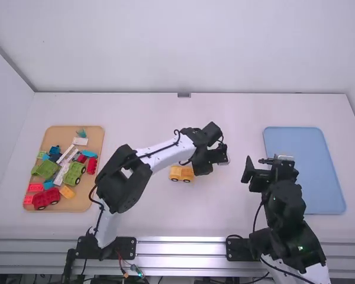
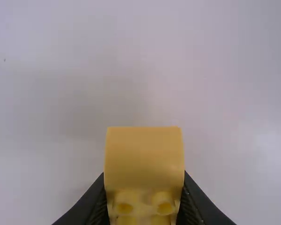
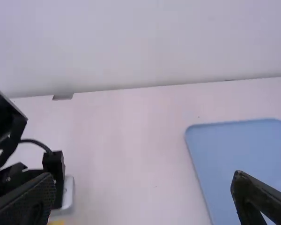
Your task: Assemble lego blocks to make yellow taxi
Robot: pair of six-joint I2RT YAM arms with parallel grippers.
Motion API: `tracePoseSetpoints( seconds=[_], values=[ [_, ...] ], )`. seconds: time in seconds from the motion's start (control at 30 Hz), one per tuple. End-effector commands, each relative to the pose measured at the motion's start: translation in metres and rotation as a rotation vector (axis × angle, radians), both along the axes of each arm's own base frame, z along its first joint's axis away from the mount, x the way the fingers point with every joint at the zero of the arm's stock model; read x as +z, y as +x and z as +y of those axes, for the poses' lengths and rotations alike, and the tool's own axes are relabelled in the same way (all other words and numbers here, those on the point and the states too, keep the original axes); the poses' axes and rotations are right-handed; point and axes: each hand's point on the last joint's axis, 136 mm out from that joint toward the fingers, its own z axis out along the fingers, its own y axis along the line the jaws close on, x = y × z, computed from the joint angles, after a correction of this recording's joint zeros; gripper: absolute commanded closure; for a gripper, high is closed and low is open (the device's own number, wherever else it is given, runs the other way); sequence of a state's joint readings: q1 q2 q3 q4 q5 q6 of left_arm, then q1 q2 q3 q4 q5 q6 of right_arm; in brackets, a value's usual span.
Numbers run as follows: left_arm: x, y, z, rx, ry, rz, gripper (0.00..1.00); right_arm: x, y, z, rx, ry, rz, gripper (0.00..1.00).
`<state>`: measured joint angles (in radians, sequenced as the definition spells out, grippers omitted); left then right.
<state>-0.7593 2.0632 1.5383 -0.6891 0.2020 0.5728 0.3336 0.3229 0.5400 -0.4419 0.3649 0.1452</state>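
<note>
In the high view, my left gripper (image 1: pixel 202 167) is low over the middle of the table, beside a yellow block car (image 1: pixel 181 173) with black wheels. The left wrist view has my left gripper (image 2: pixel 144 201) shut on the yellow car (image 2: pixel 144 157), whose rounded end and studs face the camera; its far parts are hidden. My right gripper (image 1: pixel 271 168) stands left of the blue tray's near half. Its fingers are wide apart in the right wrist view, where the right gripper (image 3: pixel 144 194) has nothing between them.
A wooden tray (image 1: pixel 77 204) at the far left holds several loose blocks in red, green, blue, white and yellow. On the right lies a blue tray (image 1: pixel 305 171). The left arm reaches across the table's middle, its dark gripper body (image 3: pixel 54 178) showing in the right wrist view.
</note>
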Motion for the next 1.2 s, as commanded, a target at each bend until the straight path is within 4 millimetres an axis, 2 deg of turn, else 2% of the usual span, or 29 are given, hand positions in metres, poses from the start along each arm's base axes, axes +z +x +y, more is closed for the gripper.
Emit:
tracePoseSetpoints(
  seconds=[0.0, 0.17, 0.43, 0.53, 0.57, 0.6, 0.8, 0.83, 0.87, 1.0, 1.17],
  values=[
    [-0.016, 0.003, 0.0, -0.053, 0.066, -0.041, 0.99, 0.003, 0.0, -0.004, -0.027, 0.014, -0.024, 0.01],
    [-0.04, 0.0, -0.001, -0.076, 0.13, -0.052, 0.99, 0.001, 0.0, -0.002, -0.016, 0.01, -0.017, 0.01],
    [-0.044, -0.006, -0.008, -0.129, 0.103, -0.037, 0.98, 0.001, -0.001, 0.005, 0.023, -0.015, -0.018, 0.01],
    [-0.044, -0.006, -0.009, -0.129, 0.101, -0.039, 0.84, 0.002, -0.001, 0.008, 0.035, -0.018, -0.021, 0.01],
    [-0.043, -0.004, -0.009, -0.127, 0.099, -0.041, 0.75, 0.002, -0.001, 0.008, 0.035, -0.019, -0.02, 0.01],
    [-0.043, -0.004, -0.008, -0.127, 0.1, -0.043, 0.73, 0.002, -0.001, 0.008, 0.035, -0.019, -0.02, 0.01],
    [-0.044, -0.003, -0.007, -0.155, 0.103, -0.052, 0.34, 0.001, -0.001, 0.008, 0.036, -0.022, -0.02, 0.01],
    [-0.044, -0.002, -0.008, -0.155, 0.101, -0.054, 0.25, 0.001, -0.001, 0.008, 0.035, -0.023, -0.019, 0.01],
    [-0.044, -0.002, -0.008, -0.155, 0.099, -0.057, 0.01, 0.001, -0.001, 0.007, 0.033, -0.023, -0.019, 0.01],
    [-0.04, 0.003, -0.01, -0.15, 0.088, -0.078, 0.01, 0.001, -0.001, 0.004, 0.02, -0.033, -0.016, 0.01],
    [-0.007, 0.009, -0.012, -0.137, -0.001, -0.085, 0.01, -0.002, 0.002, 0.0, 0.016, -0.066, -0.019, 0.01]
  ],
)
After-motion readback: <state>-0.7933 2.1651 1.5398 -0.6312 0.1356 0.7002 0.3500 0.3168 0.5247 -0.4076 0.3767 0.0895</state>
